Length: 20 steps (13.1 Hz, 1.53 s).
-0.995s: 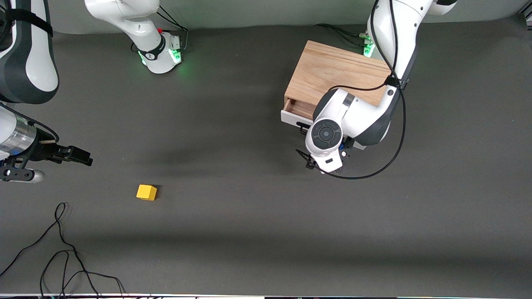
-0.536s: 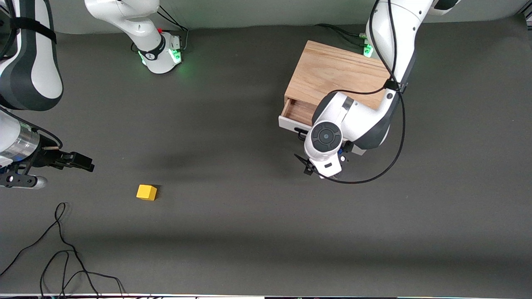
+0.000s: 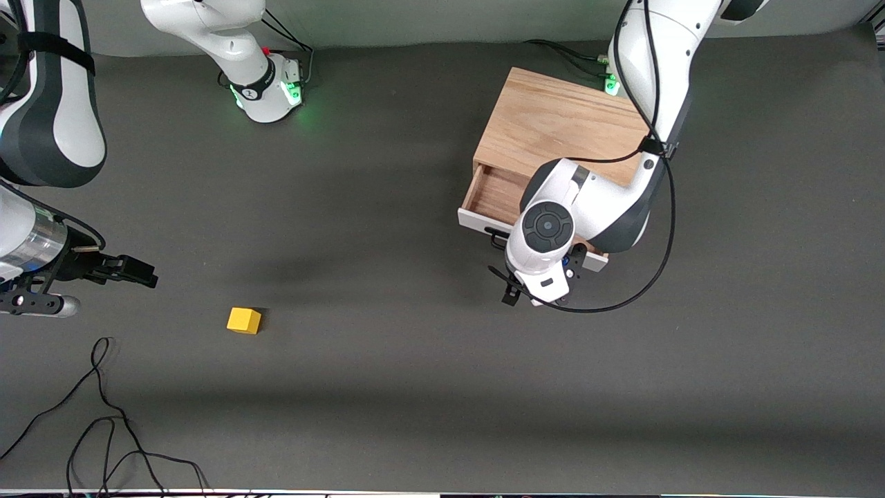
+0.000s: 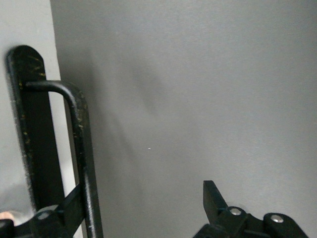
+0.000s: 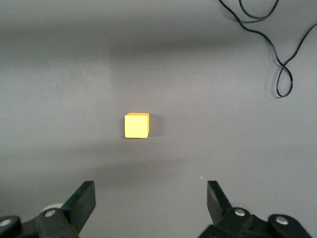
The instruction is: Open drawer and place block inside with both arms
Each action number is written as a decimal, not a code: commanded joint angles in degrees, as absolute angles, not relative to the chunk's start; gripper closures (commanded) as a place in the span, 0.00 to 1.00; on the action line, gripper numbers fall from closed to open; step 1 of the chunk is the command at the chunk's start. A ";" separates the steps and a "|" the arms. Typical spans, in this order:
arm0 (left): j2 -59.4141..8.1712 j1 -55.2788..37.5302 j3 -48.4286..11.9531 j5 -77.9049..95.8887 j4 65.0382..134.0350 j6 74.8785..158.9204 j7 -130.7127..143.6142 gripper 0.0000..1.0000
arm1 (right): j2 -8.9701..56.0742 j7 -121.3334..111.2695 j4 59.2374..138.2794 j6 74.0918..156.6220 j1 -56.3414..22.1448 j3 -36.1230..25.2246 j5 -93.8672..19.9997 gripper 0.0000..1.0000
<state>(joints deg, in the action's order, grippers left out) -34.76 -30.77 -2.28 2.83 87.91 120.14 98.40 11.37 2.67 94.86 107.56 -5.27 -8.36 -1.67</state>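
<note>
The yellow block [image 3: 244,320] lies on the grey mat toward the right arm's end; in the right wrist view the block [image 5: 136,125] sits ahead of the open right gripper [image 5: 150,188], apart from it. That right gripper [image 3: 142,271] hovers over the mat beside the block. The drawer [image 3: 492,197] stands partly pulled out of the light-wood cabinet [image 3: 553,117]. The left gripper [image 4: 144,191] is open, with one finger hooked under the black bar handle [image 4: 81,144] on the white front panel [image 4: 25,25]. In the front view the left arm's wrist [image 3: 543,238] covers that gripper.
A loose black cable [image 3: 104,415] curls on the mat near the front edge, nearer to the camera than the block; it also shows as a cable [image 5: 280,59] in the right wrist view. Both green-lit bases [image 3: 273,90] stand along the table's back edge.
The drawer has slid farther out of the cabinet toward the camera, with the left wrist moving along with it. The right gripper dropped a little, then held still.
</note>
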 commanded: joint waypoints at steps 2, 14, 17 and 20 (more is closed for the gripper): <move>-39.29 -30.94 -1.85 1.93 81.12 126.29 99.14 0.00 | 12.39 2.02 93.52 106.35 -5.71 -8.17 -1.85 0.00; -32.63 -28.66 -0.35 0.17 79.28 120.70 96.08 0.00 | 17.40 2.90 91.58 107.23 -8.08 -8.00 -2.02 0.00; -26.04 -23.22 -0.88 1.93 79.37 110.87 87.40 0.00 | 19.41 3.78 92.02 110.29 -8.79 -8.00 -2.02 0.00; -20.14 -16.46 -0.70 4.83 79.80 99.53 72.21 0.00 | 21.70 3.52 94.38 117.22 -8.53 -8.00 -2.02 0.00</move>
